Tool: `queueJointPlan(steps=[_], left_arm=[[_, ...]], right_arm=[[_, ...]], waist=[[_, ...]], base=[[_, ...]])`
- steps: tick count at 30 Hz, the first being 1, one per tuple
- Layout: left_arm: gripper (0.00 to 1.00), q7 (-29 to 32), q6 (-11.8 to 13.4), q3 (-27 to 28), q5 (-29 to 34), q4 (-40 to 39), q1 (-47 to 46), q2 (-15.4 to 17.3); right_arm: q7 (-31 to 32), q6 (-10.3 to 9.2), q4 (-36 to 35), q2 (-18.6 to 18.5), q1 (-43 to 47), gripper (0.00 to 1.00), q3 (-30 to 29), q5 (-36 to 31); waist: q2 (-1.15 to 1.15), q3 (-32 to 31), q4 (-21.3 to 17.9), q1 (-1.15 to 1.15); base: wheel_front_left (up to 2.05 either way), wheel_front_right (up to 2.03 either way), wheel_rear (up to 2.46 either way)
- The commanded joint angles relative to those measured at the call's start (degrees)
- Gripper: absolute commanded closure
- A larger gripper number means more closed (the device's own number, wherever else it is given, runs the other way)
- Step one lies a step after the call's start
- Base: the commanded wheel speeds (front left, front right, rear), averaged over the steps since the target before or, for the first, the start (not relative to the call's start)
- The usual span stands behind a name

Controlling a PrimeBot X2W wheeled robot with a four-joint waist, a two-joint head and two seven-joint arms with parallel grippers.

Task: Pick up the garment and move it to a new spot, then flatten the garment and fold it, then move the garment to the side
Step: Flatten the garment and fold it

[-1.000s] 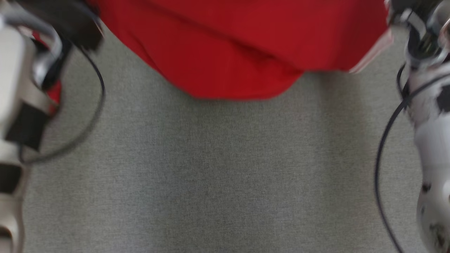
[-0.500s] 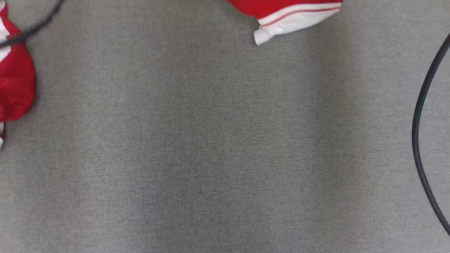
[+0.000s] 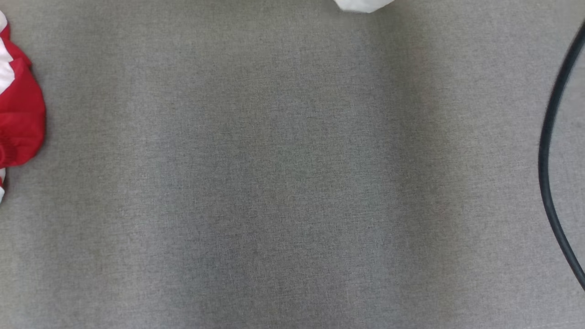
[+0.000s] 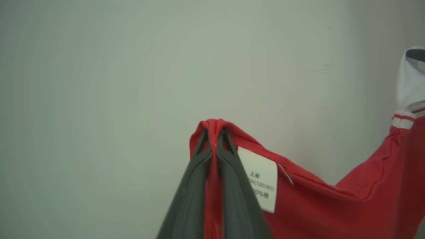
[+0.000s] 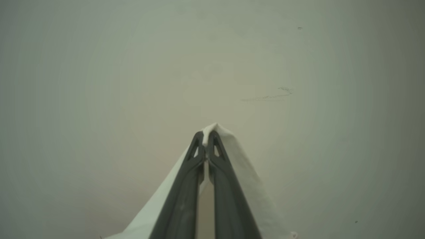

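The garment is red with white striped trim. In the head view a separate bunched red and white garment (image 3: 20, 119) lies at the left edge, and a white tip (image 3: 363, 4) pokes in at the top edge. My left gripper (image 4: 215, 132) is shut on a red fold of the garment (image 4: 318, 199) beside a white care label (image 4: 262, 179), held up before a pale wall. My right gripper (image 5: 206, 135) is shut on a white edge of the garment (image 5: 245, 166), also raised against the pale wall.
The grey fabric table surface (image 3: 283, 183) spreads across the head view. A black cable (image 3: 548, 155) curves down the right edge. In the left wrist view a white cuff (image 4: 410, 83) with red stripes hangs at the far right.
The garment has gone up almost out of the head view; a second ago its red body filled the top. Both arms have left that view, which looks to have shifted too.
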Motion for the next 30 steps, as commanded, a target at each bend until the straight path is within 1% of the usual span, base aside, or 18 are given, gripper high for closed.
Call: queueJointPlan(steps=[1, 2, 6, 9, 10, 14, 16, 19, 20, 21, 25, 26, 27, 29, 30], left_arm=[[1.00, -0.98, 0.13, 0.83, -1.02, 0.52, -2.11, -0.56], [1.00, -1.00, 0.12, -0.19, -0.23, 1.16, -1.87, -0.81], [1.00, -2.00, 0.10, 0.34, -1.69, 1.90, -2.52, -1.31], [1.00, -2.24, 0.09, -0.13, -2.28, 2.61, -1.59, -0.34], [1.00, -2.34, 0.08, 0.82, -3.44, 2.49, -1.69, -0.20], [1.00, -2.62, 0.07, 0.96, -5.20, 1.25, 0.38, 0.62], [1.00, -2.59, 0.07, -0.28, -4.78, -0.88, 2.26, 1.81], [1.00, -2.63, 0.07, 0.58, -6.27, -5.41, 6.03, 3.76], [1.00, -2.64, 0.07, 1.05, -6.84, -7.11, 7.27, 4.29], [1.00, -2.65, 0.07, 1.75, -7.74, -10.03, 10.81, 5.73], [1.00, -2.60, 0.07, 3.81, -9.40, -16.42, 20.08, 8.93], [1.00, -2.60, 0.13, 4.64, -10.06, -18.27, 22.64, 9.49], [1.00, -2.61, 0.30, 5.23, -10.76, -20.20, 25.11, 9.89], [1.00, -2.61, 1.37, 5.46, -11.70, -24.74, 31.66, 10.56], [1.00, -2.61, 2.18, 5.81, -12.16, -26.92, 34.57, 11.39]], right_arm=[[-0.48, 0.02, 0.17, -0.02, -1.70, 1.00, 0.11, -0.61], [-0.69, 0.02, 0.50, 0.00, -1.51, 1.00, 0.23, -0.80], [-1.48, 0.02, 0.81, 0.29, -2.32, 1.00, 0.57, -0.03], [-1.86, 0.02, 0.54, 0.20, -1.81, 1.00, 1.01, 1.07], [-1.75, 0.02, 0.13, 0.37, -1.91, 1.00, 1.30, 1.78], [-1.23, 0.02, -2.11, 0.99, 0.34, 1.00, 3.78, 5.13], [-1.02, 0.02, -4.15, 1.28, 2.57, 1.00, 5.88, 7.41], [-0.46, 0.02, -8.85, 0.99, 6.86, 1.00, 10.10, 11.69], [-0.35, 0.02, -10.73, 0.38, 8.63, 1.00, 11.22, 13.71], [0.11, 0.02, -14.59, -0.67, 12.95, 1.00, 13.73, 17.45], [0.44, 0.02, -23.75, -3.16, 23.68, 1.00, 18.42, 25.74], [0.57, 0.02, -26.06, -4.33, 26.52, 1.00, 19.23, 27.49], [0.82, 0.02, -28.31, -5.55, 29.35, 1.00, 19.97, 29.05], [0.96, 0.02, -32.78, -7.74, 35.81, 1.00, 20.87, 32.07], [1.09, 0.02, -34.83, -8.68, 39.03, 1.00, 21.08, 33.44]], waist=[[-0.01, 0.64, 0.45, 0.00], [-0.01, 0.95, 0.58, 0.00], [-0.01, 3.49, 1.58, 0.00], [-0.01, 5.18, 1.99, 0.00], [-0.01, 5.91, 2.05, 0.00], [-0.01, 8.10, 2.14, 0.00], [-0.01, 8.14, 1.90, 0.00], [-0.01, 7.37, 1.34, 0.00], [-0.01, 7.08, 1.19, 0.00], [-0.01, 6.45, 0.78, 0.00], [-0.01, 3.68, 0.18, 0.00], [-0.01, 2.68, 0.18, 0.00], [-0.01, 1.64, 0.25, 0.00], [-0.01, -0.20, 0.31, 0.00], [-0.01, -0.95, 0.25, 0.00]], base=[[0.00, 0.00, 0.00], [0.00, 0.00, 0.00], [0.00, 0.00, 0.00], [0.00, 0.00, 0.00], [0.00, 0.00, 0.00], [0.00, 0.00, 0.00], [0.00, 0.00, 0.00], [0.00, 0.00, 0.00], [0.00, 0.00, 0.00], [0.00, 0.00, 0.00], [0.00, 0.00, 0.00], [0.00, 0.00, 0.00], [0.00, 0.00, 0.00], [0.00, 0.00, 0.00], [0.00, 0.00, 0.00]])
